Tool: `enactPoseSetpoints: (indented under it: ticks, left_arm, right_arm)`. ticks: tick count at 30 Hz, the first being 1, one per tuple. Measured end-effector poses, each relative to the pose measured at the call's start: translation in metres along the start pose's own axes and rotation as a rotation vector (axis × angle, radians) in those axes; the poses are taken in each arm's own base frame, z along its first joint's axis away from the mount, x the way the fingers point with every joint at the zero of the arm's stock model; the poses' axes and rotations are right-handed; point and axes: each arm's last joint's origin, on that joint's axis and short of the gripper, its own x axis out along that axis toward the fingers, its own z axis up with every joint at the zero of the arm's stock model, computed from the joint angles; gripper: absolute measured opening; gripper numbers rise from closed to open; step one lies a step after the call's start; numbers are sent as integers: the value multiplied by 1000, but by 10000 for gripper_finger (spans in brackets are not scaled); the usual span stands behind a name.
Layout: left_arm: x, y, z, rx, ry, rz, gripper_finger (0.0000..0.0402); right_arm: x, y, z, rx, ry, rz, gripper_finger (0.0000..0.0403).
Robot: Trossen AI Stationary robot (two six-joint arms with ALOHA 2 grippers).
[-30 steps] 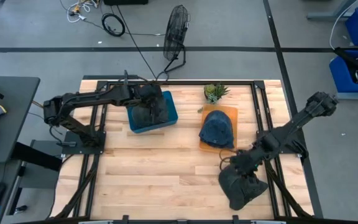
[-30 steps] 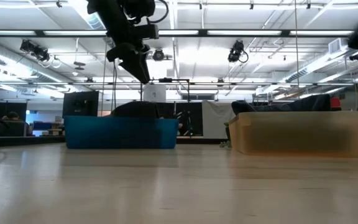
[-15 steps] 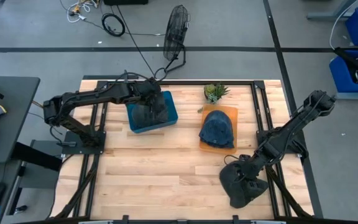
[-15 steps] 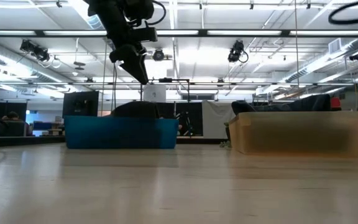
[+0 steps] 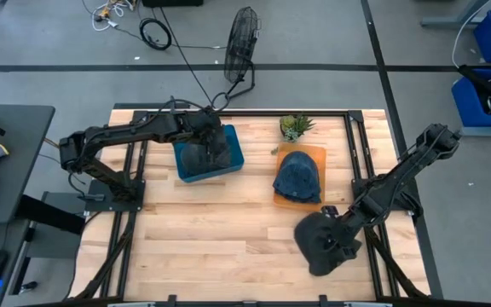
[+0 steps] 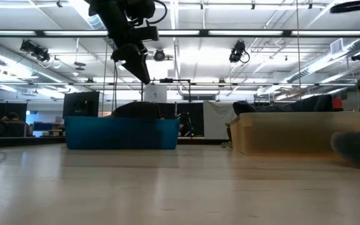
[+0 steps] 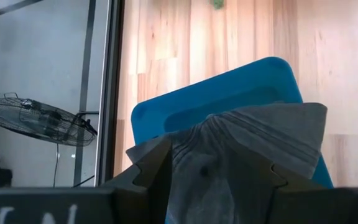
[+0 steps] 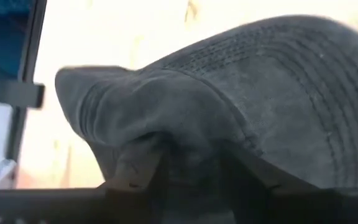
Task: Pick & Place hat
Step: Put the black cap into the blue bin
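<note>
The right gripper (image 5: 335,232) hangs low over the near right part of the table with a dark grey hat (image 5: 317,242) clenched in its fingers; the right wrist view shows the crown bunched up between the two fingertips (image 8: 133,167), so this one is plainly held. The hat trails away from the wrist toward the table's middle, its brim end leading, and seen from the table's level it rides just clear of the wood at the far right edge.

What the next move turns on, as I judge it, is where the orange tray (image 5: 314,154) lies from that gripper: straight ahead and slightly toward the left arm's side, near but not touching. A blue hat (image 5: 298,176) already fills most of that tray, its long axis running away from the gripper, so a second hat would have to land on top of it or go elsewhere.

Well across the table, the left gripper (image 5: 201,152) sits over the blue tray (image 5: 232,154) with nothing between its fingers, a grey hat lying in the tray right below it. The right arm is by far the nearer to the orange tray; the left would have to cross past the small potted plant (image 5: 295,126)
</note>
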Motion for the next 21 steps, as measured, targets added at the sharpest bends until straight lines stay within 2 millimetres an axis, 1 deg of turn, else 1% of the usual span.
enactPoseSetpoints:
  ticks: [3,7,8,12,15,18,21]
  left_arm:
    - [0,0,0,3,-3,2,147]
    - [0,0,0,5,-3,1,147]
    - [0,0,0,5,-3,1,147]
    - [0,0,1,6,-4,1,147]
    - [-1,-2,2,10,-14,0,145]
    - [-2,-7,5,29,-23,-8,142]
    - [-3,-14,9,46,-36,-19,138]
  right_arm:
    - [0,0,0,-109,-12,-17,108]
    - [0,2,7,-232,-96,-37,26]
    - [-1,3,10,-255,-127,-36,15]
    - [-4,5,26,-267,-300,-40,20]
    - [-13,8,43,-319,-414,-70,12]
    - [-24,7,59,-436,-471,-140,7]
    - [-34,3,75,-583,-509,-239,8]
